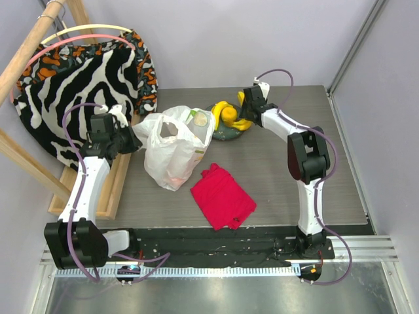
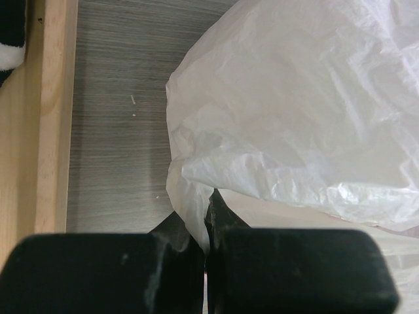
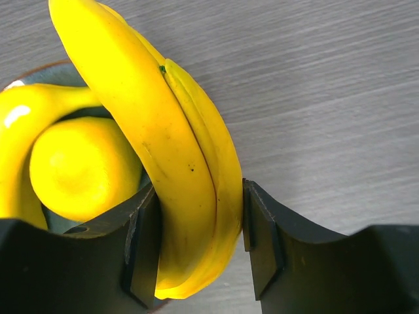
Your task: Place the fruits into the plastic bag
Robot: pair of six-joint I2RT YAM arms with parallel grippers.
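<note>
Jaws of our right gripper [image 3: 196, 245] clamp the bananas [image 3: 173, 150] at the plate [image 1: 226, 135], upper centre of the overhead view. Our left gripper [image 2: 206, 226] pinches the plastic bag [image 2: 294, 118] rim, centre-left. We judge the thin film could slip free, closing the mouth as bananas arrive.

Setting: robot lab test cell.
Enclosure: plain pale walls [image 1: 216, 39], metal corner post [image 1: 358, 40].
Mounting: left arm [image 1: 88, 183] and right arm [image 1: 308, 176] bolted to black base plate [image 1: 216, 245] on aluminium rail [image 1: 366, 247].
Clutter: zebra-striped fabric [image 1: 85, 85] against wooden frame [image 1: 26, 49].
</note>
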